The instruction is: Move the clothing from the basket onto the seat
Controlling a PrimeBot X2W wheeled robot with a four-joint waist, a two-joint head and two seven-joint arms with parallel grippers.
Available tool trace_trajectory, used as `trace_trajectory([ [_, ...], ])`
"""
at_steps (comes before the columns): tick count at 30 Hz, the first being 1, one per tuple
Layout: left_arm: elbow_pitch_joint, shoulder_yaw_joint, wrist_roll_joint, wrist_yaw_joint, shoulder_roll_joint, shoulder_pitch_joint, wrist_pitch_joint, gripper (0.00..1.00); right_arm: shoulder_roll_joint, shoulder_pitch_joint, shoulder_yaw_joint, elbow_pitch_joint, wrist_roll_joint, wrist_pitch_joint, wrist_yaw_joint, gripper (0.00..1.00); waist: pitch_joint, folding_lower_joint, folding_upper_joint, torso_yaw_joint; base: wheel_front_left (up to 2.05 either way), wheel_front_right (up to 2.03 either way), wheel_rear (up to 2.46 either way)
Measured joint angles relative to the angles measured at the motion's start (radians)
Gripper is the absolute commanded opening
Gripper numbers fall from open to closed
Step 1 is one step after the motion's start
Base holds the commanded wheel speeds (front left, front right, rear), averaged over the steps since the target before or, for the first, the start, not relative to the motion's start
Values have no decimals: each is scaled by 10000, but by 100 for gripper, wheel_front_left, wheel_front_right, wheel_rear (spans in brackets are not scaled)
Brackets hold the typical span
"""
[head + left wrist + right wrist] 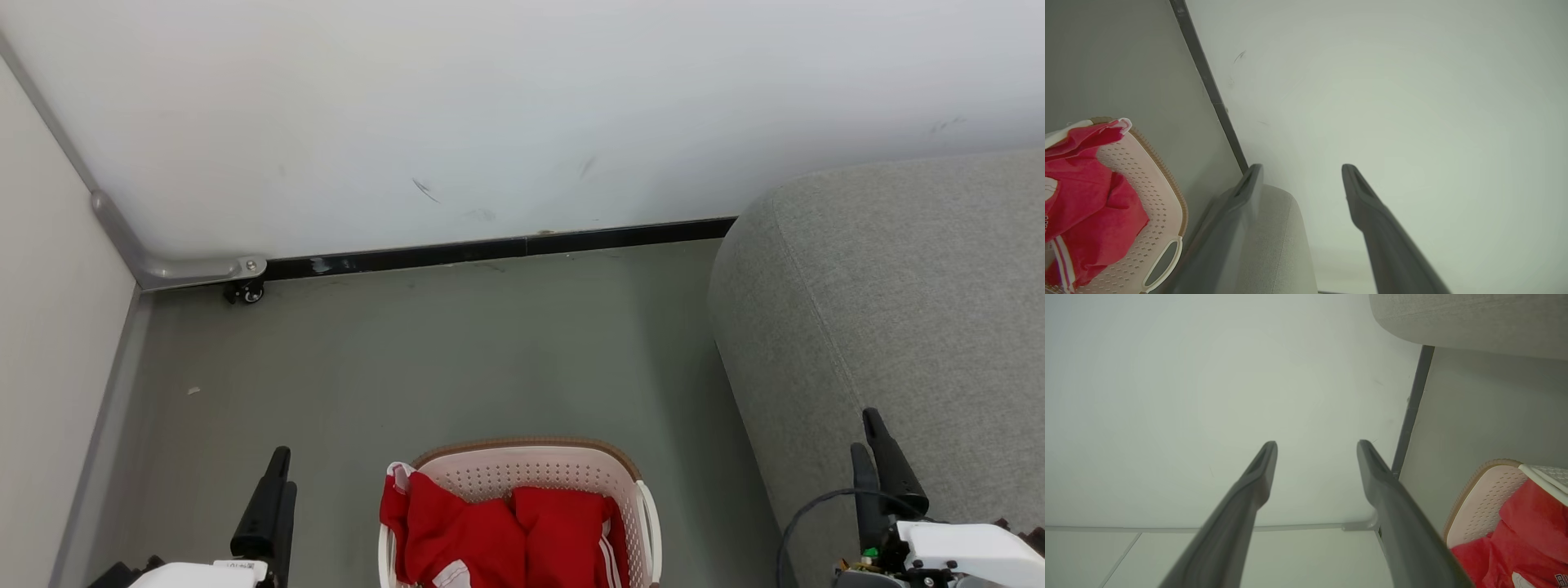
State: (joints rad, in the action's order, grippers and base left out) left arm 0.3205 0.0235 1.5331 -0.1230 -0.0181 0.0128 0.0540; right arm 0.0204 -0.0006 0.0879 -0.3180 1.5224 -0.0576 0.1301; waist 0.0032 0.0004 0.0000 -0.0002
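Clothing [506,531] is in the basket [531,453] on the floor, bottom centre of head view. Basket's near half is cut off by the frame. 2 red lumps, lettering unreadable. Seat [898,310] is near the basket's right, partly out of frame. Left gripper [1302,167]: jaws spread, nothing between. Right gripper [1317,444]: same, empty.

**Bare white-and-grey corner**

Scuffed white wall [522,106] behind, trimmed below with a black skirting strip [506,247]. Smooth grey floor [457,351]. At left, a cream panel [49,327] edged in grey rail [163,267], small black caster [245,291] at its corner.
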Motion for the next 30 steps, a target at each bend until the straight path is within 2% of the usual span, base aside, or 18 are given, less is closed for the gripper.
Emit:
trace_trajectory([
  [5, -69, -132, -587, 0, -8, 1, -176, 100, 23, 1, -104, 75, -562, 199, 0, 100, -6, 16, 0, 5, 0, 0, 0],
  [11, -337, -144, -1432, 0, -29, 3, -380, 100, 115, 1, -100, 247, -1536, 410, 0, 100, -23, 70, 0, 18, 0, 0, 0],
  [20, -732, -468, -3365, 15, -104, 104, -721, 100, 142, 0, -272, 527, -3085, 723, 0, 100, -92, 148, 0, 42, 0, 0, 0],
  [24, -932, -577, -4238, 90, -119, 104, -857, 100, 142, 1, -297, 560, -3785, 855, 0, 100, -124, 165, 0, 52, 0, 0, 0],
  [30, -1174, -869, -5645, 199, -173, 104, -1076, 100, 142, 8, -330, 623, -4882, 1083, 0, 100, -163, 170, 0, 70, 0, 0, 0],
])
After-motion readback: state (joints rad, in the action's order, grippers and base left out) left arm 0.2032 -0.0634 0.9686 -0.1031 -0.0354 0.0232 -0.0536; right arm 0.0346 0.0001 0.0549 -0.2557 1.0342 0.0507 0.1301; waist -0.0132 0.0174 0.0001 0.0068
